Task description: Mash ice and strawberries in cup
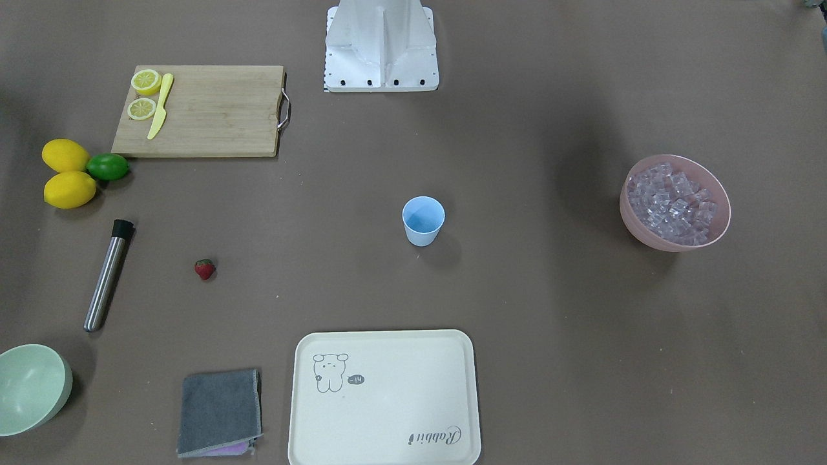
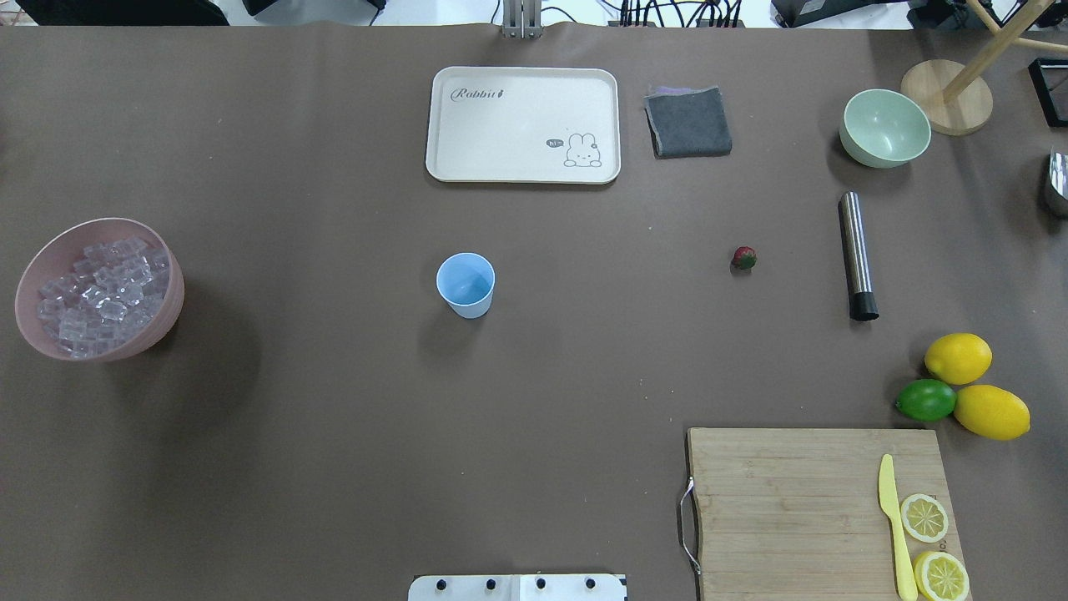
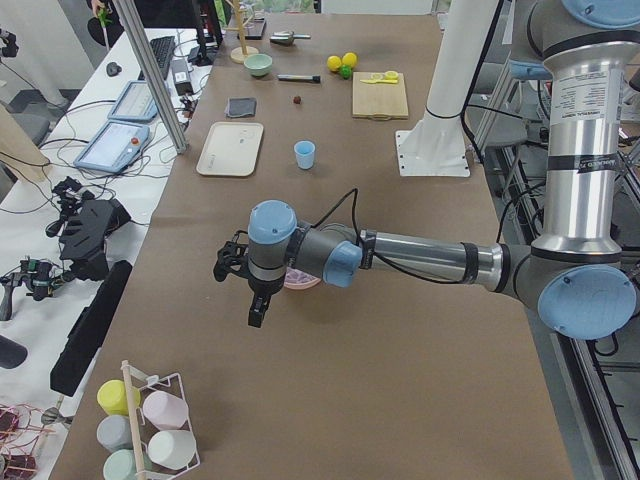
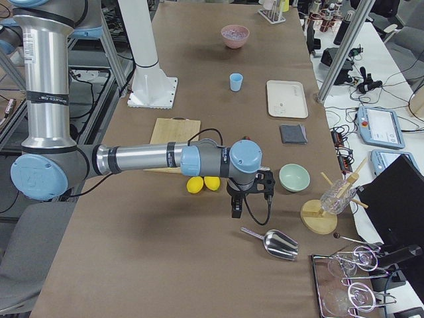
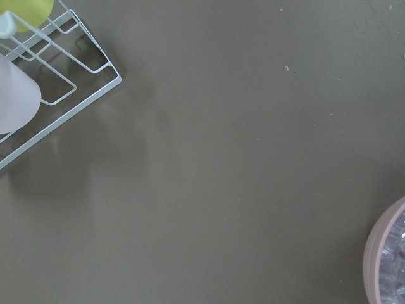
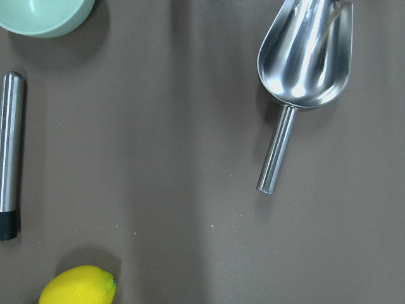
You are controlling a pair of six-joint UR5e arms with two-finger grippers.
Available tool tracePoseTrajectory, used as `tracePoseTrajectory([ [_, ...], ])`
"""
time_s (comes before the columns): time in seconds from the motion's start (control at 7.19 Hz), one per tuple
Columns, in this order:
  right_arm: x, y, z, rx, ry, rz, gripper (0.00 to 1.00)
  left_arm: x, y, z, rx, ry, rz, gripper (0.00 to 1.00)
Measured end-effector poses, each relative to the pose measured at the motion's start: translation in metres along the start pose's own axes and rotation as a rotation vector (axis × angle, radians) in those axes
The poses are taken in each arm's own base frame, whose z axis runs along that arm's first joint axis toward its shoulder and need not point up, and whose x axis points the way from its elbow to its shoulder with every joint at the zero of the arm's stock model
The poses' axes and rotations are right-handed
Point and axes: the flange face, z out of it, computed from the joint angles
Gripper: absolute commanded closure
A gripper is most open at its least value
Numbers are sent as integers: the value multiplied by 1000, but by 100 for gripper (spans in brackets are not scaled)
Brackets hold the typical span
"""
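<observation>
Nothing loaded yet, by look. Cup [image 2: 465, 284] empty, upright, mid-surface: light blue plastic, tapered, likely tippy. Ice [image 2: 104, 292]: glassy cubes heaped in pink bowl [image 2: 171, 310], 9 o'clock of cup. 1 strawberry [image 2: 743, 258], small, red, 3 o'clock of cup, well apart. Shiny steel scoop [image 6: 307, 57] under right wrist: grip handle mid-length. Left jaws, right jaws: both open wide.

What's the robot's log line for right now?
stage: not started | cup: empty, upright | ice: in pink bowl | strawberry: on table
</observation>
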Motion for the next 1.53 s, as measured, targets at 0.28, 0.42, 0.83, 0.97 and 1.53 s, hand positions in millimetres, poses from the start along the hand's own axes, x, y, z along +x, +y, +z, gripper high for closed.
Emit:
tracePoseTrajectory([
  [0.28,0,4,1,-3,-14,2,0,8,-5,-7,18,12,17,3],
  [0.42,1,7,2,-5,-19,4,0,19,-12,-14,41,29,46,3],
  [0.83,4,11,5,-10,-21,9,0,75,-35,-9,102,92,195,3],
  [0.97,4,11,5,-10,-20,9,0,90,-37,-2,107,111,196,3],
  [1.53,4,10,5,-11,-20,9,0,153,-42,4,145,191,147,3],
])
